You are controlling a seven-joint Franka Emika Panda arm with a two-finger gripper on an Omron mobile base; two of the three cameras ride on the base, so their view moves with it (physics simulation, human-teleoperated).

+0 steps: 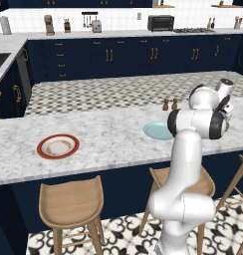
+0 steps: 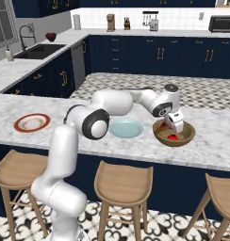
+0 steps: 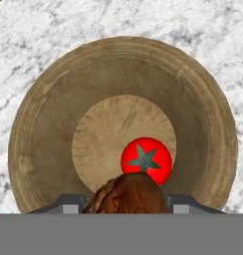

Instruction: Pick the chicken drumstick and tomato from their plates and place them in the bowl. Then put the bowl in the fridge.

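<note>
In my hand view the gripper (image 3: 126, 206) is clamped on the chicken drumstick (image 3: 127, 193), its brown bulk at bottom centre between the two finger tips. Directly below sits the wooden bowl (image 3: 49, 124), with the tomato (image 3: 146, 160) already on its floor (green stem up). From the right base view the bowl (image 2: 184, 137) lies right of centre, beside the pale blue plate (image 2: 126, 128); the red-rimmed plate (image 2: 32, 122) sits far left.
</note>
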